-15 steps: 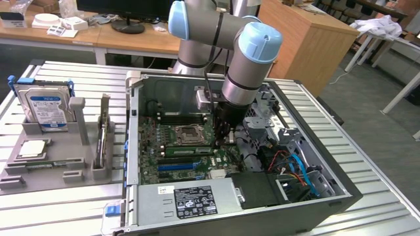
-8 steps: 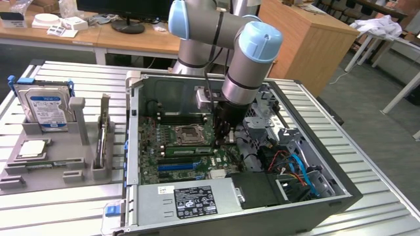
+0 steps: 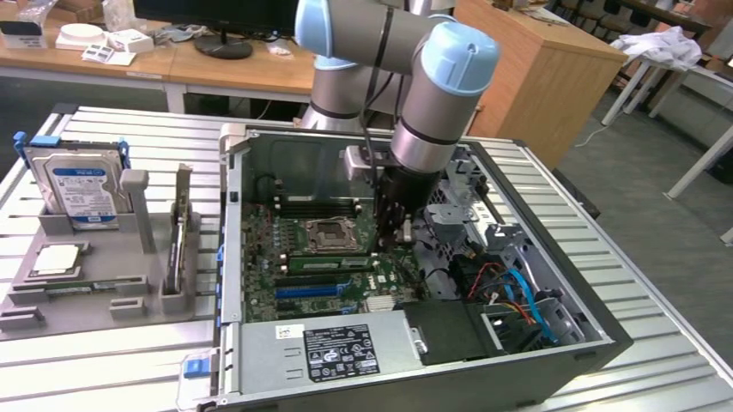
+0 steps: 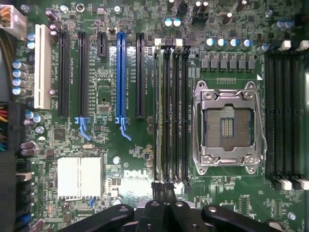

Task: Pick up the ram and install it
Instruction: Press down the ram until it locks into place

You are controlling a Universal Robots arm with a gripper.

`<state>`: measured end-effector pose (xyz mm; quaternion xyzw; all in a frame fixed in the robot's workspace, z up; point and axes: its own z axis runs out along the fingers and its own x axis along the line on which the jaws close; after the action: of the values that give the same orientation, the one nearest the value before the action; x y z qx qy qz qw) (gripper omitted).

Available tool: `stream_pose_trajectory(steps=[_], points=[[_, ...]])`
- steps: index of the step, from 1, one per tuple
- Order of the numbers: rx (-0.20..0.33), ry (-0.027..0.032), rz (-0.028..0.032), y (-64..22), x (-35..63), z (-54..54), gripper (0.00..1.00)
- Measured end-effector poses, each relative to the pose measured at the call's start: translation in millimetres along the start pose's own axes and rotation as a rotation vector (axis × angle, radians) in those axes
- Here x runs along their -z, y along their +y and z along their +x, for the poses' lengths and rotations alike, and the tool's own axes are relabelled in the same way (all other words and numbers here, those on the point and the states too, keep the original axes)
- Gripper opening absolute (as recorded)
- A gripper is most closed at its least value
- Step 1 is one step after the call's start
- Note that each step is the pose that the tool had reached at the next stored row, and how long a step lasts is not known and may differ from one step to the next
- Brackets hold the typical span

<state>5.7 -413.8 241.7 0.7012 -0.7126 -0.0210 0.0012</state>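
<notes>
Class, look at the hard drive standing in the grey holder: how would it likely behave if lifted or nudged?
The hard drive looks like a rigid metal-cased block, so it is probably stiff and fairly heavy for its size. It stands on edge in the grey holder, so the slot would likely resist a sideways push. Out of the holder, it might tip.

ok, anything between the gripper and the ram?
Nothing visible. The ram stands edge-up on the motherboard near the CPU socket, with the shut gripper right above one end.
</notes>
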Motion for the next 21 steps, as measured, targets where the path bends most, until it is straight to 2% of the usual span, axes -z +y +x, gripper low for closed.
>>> stream_pose_trajectory(steps=[3,10,21], points=[[0.000,0.0000,0.0000,0.1,4.2,-0.1,0.11],[0.000,-0.0001,0.0000,0.9,4.1,-0.1,0.11],[0.000,0.0000,0.0010,17.8,3.6,0.1,0.11]])
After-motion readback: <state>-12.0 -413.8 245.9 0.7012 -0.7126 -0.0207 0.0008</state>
